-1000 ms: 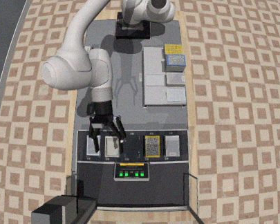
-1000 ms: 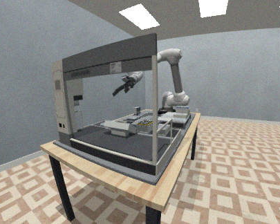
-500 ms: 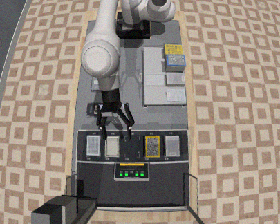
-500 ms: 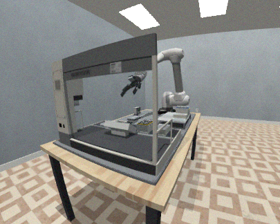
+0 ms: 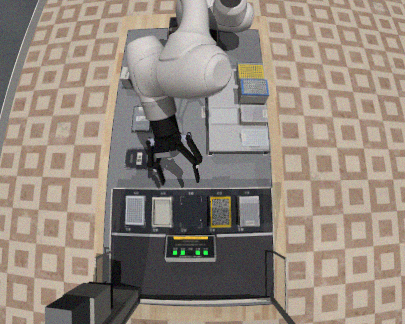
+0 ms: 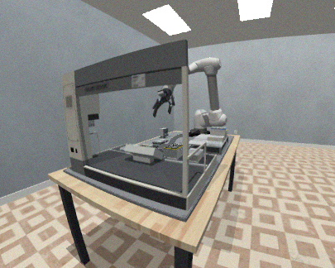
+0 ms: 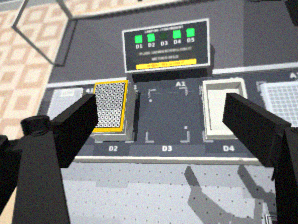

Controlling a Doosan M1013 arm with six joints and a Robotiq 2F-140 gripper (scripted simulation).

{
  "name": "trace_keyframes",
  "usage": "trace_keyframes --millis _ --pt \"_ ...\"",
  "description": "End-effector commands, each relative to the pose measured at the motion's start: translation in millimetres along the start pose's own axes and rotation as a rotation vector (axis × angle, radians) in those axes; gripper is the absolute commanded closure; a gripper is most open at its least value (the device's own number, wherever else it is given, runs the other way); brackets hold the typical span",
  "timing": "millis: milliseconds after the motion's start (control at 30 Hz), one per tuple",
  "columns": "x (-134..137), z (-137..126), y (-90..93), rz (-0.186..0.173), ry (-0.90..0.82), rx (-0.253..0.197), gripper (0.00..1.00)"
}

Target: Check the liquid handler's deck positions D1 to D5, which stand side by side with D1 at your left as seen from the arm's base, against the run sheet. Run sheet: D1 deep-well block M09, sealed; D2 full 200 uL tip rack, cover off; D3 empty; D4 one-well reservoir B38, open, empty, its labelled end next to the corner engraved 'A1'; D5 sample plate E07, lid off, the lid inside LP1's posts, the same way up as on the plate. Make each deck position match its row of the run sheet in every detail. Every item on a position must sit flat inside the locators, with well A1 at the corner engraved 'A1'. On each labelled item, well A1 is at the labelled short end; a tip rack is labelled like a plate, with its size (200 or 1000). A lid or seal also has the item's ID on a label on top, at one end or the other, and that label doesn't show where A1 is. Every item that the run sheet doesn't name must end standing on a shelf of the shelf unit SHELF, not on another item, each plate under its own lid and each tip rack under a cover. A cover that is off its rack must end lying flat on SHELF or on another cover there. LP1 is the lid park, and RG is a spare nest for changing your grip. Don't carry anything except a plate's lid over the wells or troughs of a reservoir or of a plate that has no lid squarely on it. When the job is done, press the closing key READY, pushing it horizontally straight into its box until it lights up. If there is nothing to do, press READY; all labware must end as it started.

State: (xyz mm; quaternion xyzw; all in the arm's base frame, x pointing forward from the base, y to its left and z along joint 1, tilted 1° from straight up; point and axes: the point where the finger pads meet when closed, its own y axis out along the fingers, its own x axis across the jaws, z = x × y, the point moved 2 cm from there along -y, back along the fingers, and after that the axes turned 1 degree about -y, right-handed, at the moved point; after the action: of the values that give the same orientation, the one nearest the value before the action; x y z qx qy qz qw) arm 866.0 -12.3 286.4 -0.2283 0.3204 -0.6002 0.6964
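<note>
My gripper [image 5: 179, 177] is open and empty, high above the table just short of the deck row; it also shows in the side view [image 6: 162, 108]. In the wrist view my fingers frame the deck. D2 holds a yellow-framed tip rack [image 7: 110, 106] [image 5: 220, 211] with no cover. D3 [image 7: 166, 114] [image 5: 192, 211] is bare. D4 holds an open white reservoir [image 7: 223, 107] [image 5: 162, 211]. D5 holds a well plate [image 7: 280, 100] [image 5: 134, 210]. D1 holds a grey block [image 7: 65, 102] [image 5: 249, 210], partly hidden by my left finger.
A status panel [image 7: 166, 45] [image 5: 190, 248] beyond the deck shows green lights for D1, D2, D4 and D5. The shelf unit [image 5: 238, 117] carries a yellow rack [image 5: 250, 71], a blue rack [image 5: 254, 89] and two pale plates. A flat grey item [image 5: 141, 119] and a dark nest [image 5: 136, 158] lie opposite.
</note>
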Motion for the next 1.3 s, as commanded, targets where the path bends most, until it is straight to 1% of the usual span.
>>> trace_keyframes --millis 0,33,67,100,267,533,600,833,867,1267 --pt "-17 -3 -12.5 -0.094 0.013 -0.235 0.21" --pt "-17 -3 -12.5 -0.094 0.013 -0.235 0.21" --pt "-20 -5 -14.5 -0.110 0.013 -0.302 0.21" --pt "-22 -8 -16.8 -0.113 0.012 -0.321 0.21" --pt "-36 -23 -27.6 -0.154 0.008 -0.479 0.21" --pt "-37 -21 -26.4 -0.179 -0.003 -0.636 0.21" --pt "-37 -21 -26.4 -0.179 -0.003 -0.636 0.21" --pt "-37 -19 -24.7 -0.201 -0.013 -0.774 0.21" --pt "-37 -19 -24.6 -0.202 -0.014 -0.784 0.21" --pt "-36 -20 -24.3 -0.200 -0.013 -0.787 0.21"
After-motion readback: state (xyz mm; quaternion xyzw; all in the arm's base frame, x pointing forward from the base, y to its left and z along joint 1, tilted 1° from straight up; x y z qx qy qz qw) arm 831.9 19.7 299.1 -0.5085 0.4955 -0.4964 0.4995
